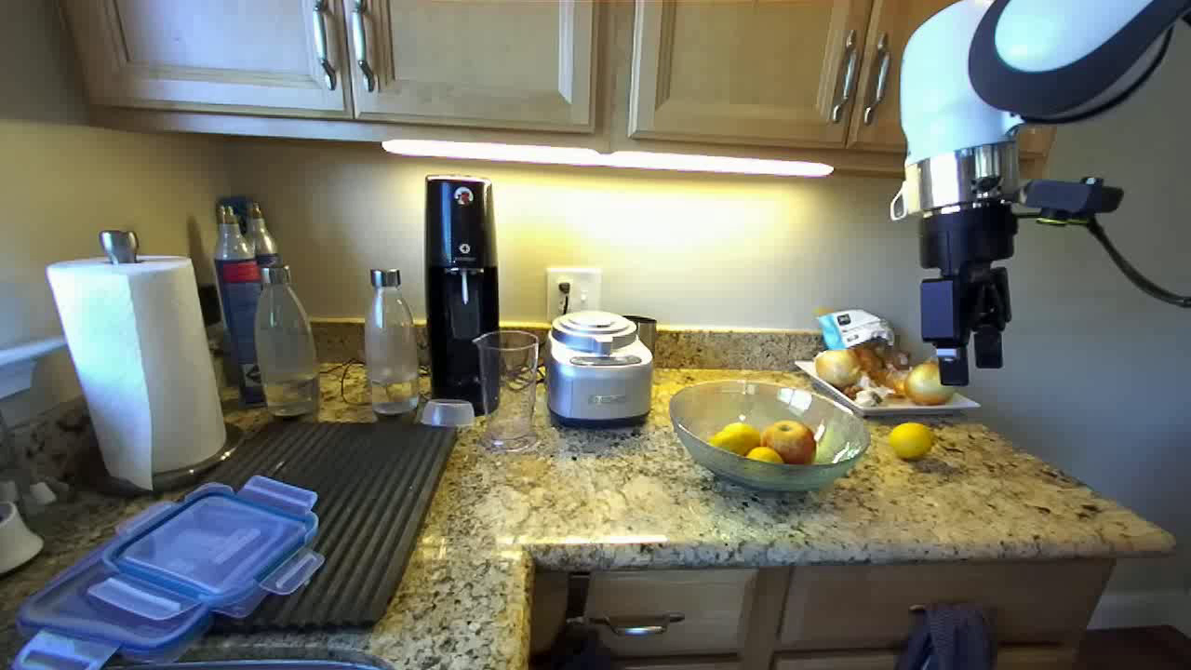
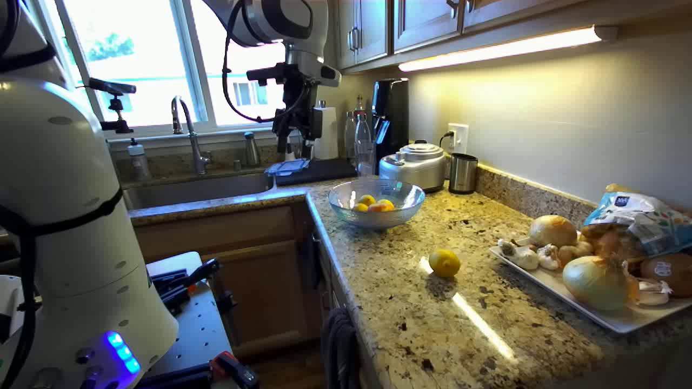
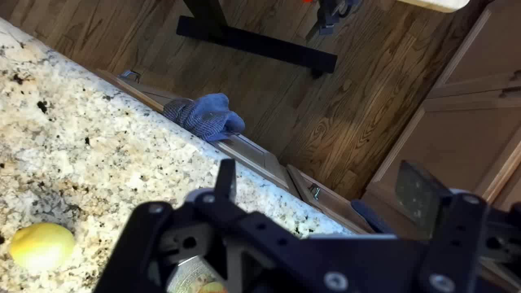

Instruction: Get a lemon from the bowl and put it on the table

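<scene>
As it rests on the table (image 2: 394,294), one lemon (image 2: 444,263), oval, bright yellow.

I've got free desk (image 2: 478,254) btwn lemon (image 2: 444,263) & plate (image 2: 621,320) w/ onions (image 2: 594,283); bowl (image 2: 378,219) blocks low pass on lemon's opp. side.

The granite table (image 2: 394,302) carries a bowl (image 2: 373,219), lemon (image 2: 444,263) and plate (image 2: 545,277)
</scene>
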`<state>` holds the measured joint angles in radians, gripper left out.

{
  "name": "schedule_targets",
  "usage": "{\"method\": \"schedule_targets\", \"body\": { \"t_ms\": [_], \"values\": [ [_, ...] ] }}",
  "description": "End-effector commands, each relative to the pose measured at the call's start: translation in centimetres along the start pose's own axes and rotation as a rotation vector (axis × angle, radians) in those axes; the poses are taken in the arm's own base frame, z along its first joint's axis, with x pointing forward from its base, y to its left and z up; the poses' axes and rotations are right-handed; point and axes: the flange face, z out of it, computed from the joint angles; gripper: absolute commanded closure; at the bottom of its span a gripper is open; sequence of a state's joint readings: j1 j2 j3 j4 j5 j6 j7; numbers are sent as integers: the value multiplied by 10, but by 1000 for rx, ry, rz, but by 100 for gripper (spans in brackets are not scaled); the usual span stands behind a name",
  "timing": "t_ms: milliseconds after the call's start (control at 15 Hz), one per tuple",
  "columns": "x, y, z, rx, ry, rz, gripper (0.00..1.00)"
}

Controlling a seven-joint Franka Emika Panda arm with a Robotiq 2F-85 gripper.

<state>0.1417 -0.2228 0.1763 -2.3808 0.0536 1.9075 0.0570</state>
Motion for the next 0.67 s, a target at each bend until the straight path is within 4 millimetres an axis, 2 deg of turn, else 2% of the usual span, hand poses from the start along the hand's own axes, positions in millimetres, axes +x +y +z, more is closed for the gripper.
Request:
{"method": "schedule_targets", "body": {
  "t_ms": [0, 333, 600],
  "values": [
    [0, 0, -1, 0, -1, 0, 0],
    [0, 0, -1, 0, -1, 0, 0],
    [16, 2, 2, 4, 23, 58, 0]
  ]
}}
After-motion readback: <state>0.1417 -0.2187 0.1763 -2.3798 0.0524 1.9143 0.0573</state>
